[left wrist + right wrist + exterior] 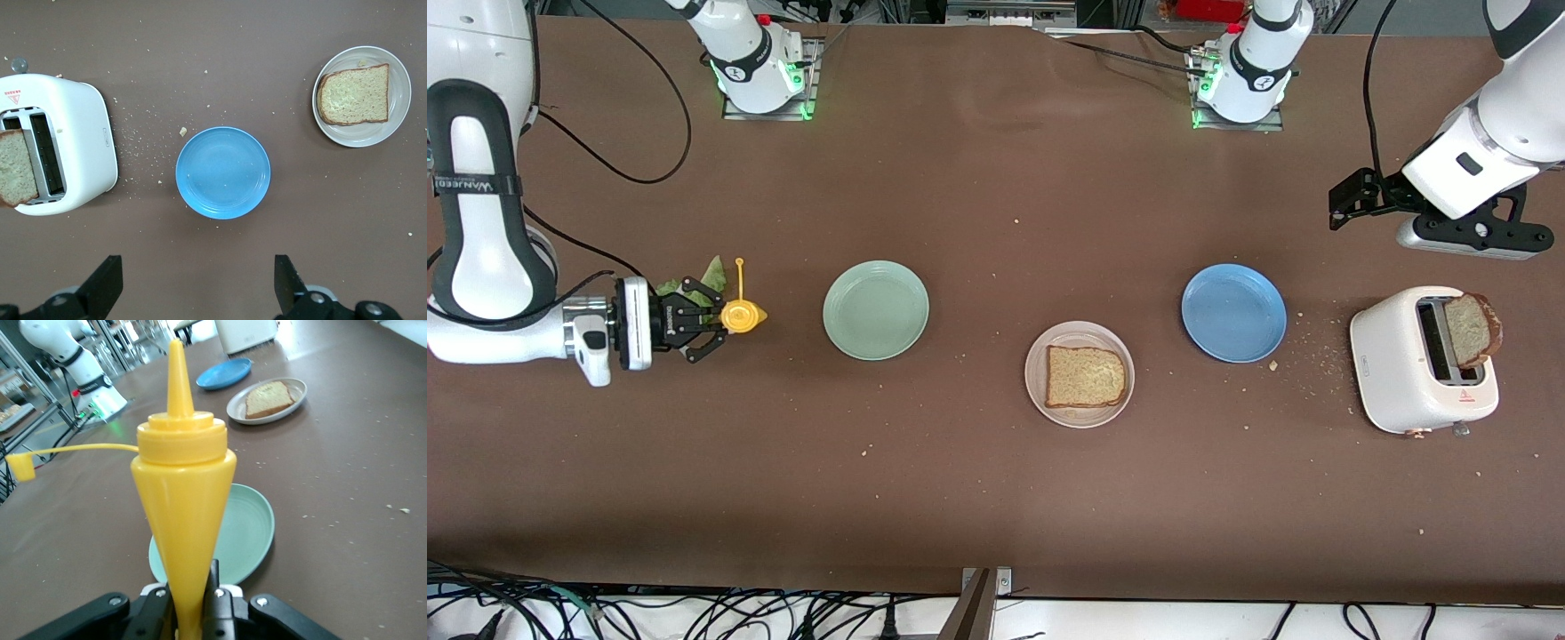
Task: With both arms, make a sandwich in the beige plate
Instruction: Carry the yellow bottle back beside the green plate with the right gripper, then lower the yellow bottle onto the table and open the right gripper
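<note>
"WANJEE" strap on right arm (476,187)

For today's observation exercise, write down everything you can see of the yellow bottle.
The yellow bottle is a squeeze bottle, plastic by its look, widening toward a ribbed collar with a pointed nozzle. Its small cap hangs off on a thin strap, so the nozzle is open. The right gripper is shut on its narrow end and holds it tilted at the right arm's end of the table, beside the green plate. A green leaf shows close by the gripper. Whether the bottle rests on the table is unclear.
</note>
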Controlling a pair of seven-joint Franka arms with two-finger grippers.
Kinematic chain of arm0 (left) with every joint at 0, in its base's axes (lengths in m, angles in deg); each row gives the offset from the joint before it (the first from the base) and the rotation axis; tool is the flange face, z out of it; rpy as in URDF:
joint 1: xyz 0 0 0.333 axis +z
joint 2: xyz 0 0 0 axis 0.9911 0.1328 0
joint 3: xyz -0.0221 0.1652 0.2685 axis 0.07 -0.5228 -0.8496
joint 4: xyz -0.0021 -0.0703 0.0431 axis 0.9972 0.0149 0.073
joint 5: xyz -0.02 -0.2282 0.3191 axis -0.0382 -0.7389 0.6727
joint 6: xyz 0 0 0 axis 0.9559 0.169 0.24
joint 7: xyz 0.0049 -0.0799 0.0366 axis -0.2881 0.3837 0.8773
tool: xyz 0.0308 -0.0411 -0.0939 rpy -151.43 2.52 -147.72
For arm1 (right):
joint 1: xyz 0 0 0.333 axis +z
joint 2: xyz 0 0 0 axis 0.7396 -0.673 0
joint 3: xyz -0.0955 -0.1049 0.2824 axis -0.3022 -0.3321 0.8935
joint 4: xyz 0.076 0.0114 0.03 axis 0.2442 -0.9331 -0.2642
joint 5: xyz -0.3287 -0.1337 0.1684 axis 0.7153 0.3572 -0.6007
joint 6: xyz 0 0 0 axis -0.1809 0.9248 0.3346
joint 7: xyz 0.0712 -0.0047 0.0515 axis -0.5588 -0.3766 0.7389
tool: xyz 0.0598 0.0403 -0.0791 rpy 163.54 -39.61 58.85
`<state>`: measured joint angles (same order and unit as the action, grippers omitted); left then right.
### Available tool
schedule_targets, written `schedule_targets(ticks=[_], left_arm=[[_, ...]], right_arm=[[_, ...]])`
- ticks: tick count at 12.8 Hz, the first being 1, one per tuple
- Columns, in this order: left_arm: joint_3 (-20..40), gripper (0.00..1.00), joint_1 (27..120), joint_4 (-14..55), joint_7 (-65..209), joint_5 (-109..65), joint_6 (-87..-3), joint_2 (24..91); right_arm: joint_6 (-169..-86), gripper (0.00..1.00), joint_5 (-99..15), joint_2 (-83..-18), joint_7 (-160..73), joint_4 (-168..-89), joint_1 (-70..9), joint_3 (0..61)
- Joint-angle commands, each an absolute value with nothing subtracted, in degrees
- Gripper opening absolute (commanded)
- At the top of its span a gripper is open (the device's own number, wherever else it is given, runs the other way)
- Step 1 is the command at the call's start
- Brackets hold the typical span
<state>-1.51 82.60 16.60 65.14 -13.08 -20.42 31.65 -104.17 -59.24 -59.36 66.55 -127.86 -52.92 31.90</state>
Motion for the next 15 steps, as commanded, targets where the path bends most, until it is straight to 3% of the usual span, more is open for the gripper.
schedule_targets(ticks=[1, 6, 13, 14, 15], left_arm=[[-1.28, 1.0, 82.81, 15.14, 65.07, -11.94, -19.14, 32.01], [-1.28, 1.0, 82.81, 15.14, 65.07, -11.94, -19.14, 32.01], [-1.28, 1.0, 82.81, 15.14, 65.07, -11.94, -19.14, 32.01], [-1.28, 1.0, 82.72, 15.14, 65.07, -11.94, -19.14, 32.01], [-1.28, 1.0, 82.72, 15.14, 65.07, -11.94, -19.14, 32.01]], right_arm=[[-103.7, 0.0, -62.75, -57.53, 77.23, -136.13, -55.42, 32.7], [-100.63, 0.0, -66.43, -65.78, 93.86, -138.44, -59.74, 32.79], [-101.51, 0.0, -68.81, -70.97, 100.83, -135.98, -59.48, 32.97], [-101.68, 0.05, -68.82, -71.15, 100.39, -135.89, -59.48, 33.05], [-101.77, 0.25, -69.08, -71.33, 99.87, -135.63, -59.39, 33.05]])
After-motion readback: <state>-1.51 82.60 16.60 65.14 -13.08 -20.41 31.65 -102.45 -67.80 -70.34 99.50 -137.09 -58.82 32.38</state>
